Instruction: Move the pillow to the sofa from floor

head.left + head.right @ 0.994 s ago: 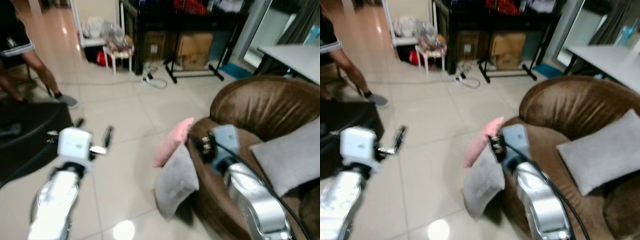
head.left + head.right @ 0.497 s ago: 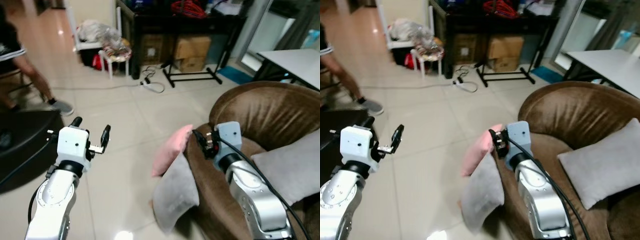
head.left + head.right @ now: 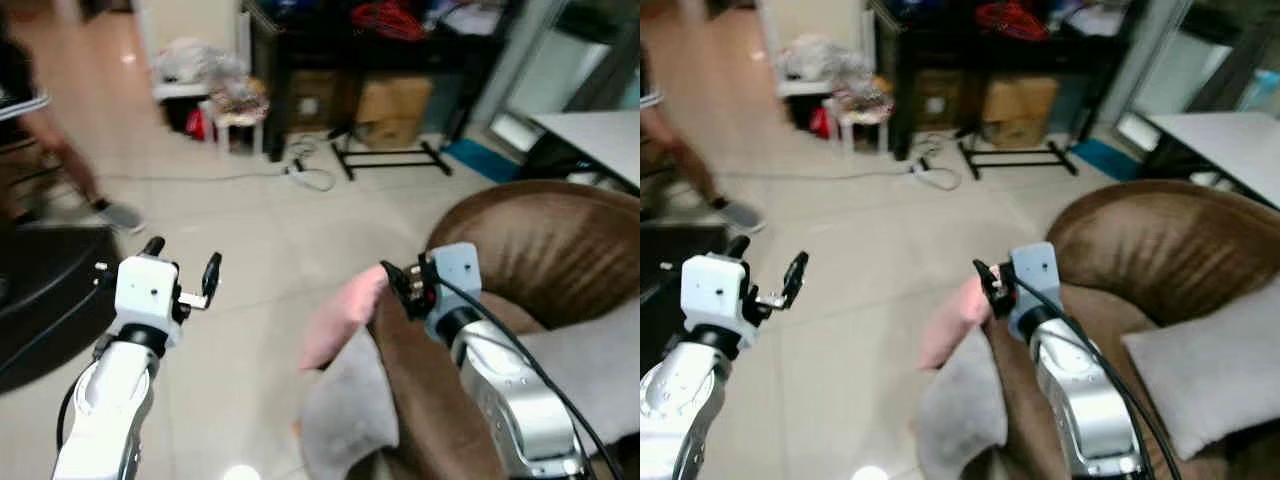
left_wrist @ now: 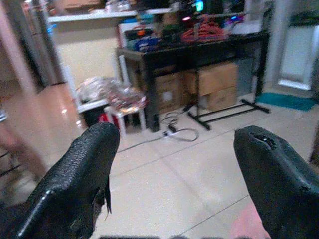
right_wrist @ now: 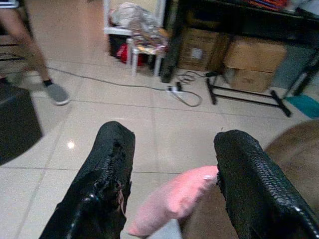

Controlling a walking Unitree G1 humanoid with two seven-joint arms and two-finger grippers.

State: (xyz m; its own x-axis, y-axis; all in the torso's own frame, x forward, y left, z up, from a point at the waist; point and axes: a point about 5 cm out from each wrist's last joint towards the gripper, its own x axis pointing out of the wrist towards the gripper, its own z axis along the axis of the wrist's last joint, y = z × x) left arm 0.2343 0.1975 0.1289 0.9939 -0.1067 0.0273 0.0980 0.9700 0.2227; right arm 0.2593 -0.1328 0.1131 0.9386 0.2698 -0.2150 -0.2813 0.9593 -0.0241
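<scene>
Pillows lean against the brown sofa [image 3: 540, 240] on the floor [image 3: 250, 270]: a pink pillow [image 3: 340, 315] above a grey pillow [image 3: 345, 430]. Both look soft and light; pinch a corner. Right gripper [image 3: 987, 287] hovers wide just beside the pink one; left gripper [image 3: 182, 262] wide, well apart.

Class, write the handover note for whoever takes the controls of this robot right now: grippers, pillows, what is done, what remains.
Left gripper: open, empty, held out over the tiled floor.
Right gripper: open, empty, raised above the pink pillow.
Pink pillow and a grey pillow stand on the floor, leaning against the brown sofa. Another grey pillow already lies on the sofa seat.
Done: the robot stands at the sofa. Nothing gripped yet.
Left: lower the right gripper, grasp a floor pillow, lift it onto the seat.
A person sits at far left.
</scene>
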